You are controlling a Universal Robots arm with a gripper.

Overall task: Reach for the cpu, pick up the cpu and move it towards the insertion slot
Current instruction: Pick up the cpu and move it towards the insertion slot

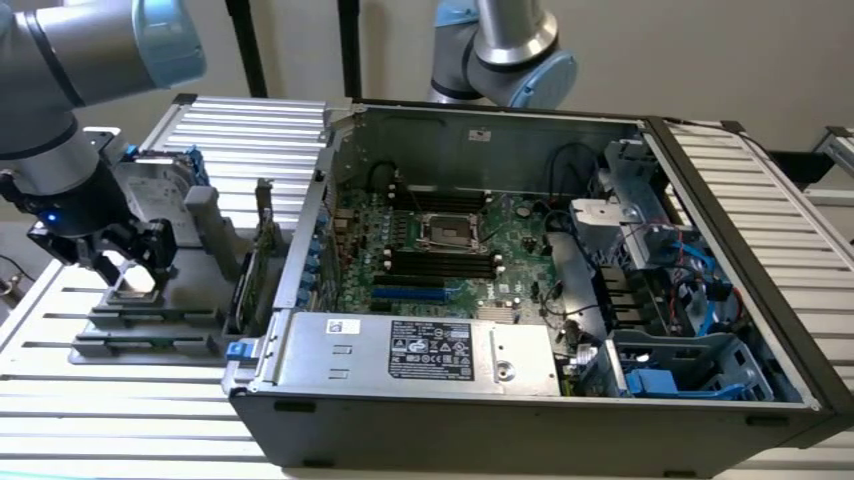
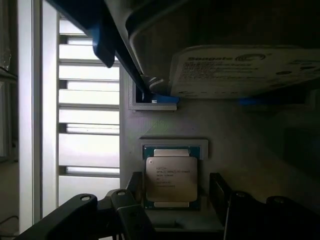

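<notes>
The cpu, a small square chip with a silvery face, lies flat in a recess of the grey holder tray at the exterior view's left. My gripper hangs just above it, open, with one dark finger on each side of the chip and no contact visible. In the exterior view the cpu shows as a pale patch between the fingers. The insertion slot, a dark square socket with a shiny frame, sits on the motherboard inside the open computer case, far toward the exterior view's right of the gripper.
A silver hard drive with blue brackets stands in the tray just beyond the cpu. An upright card and the case wall lie between the tray and the motherboard. A second arm reaches over the case's back.
</notes>
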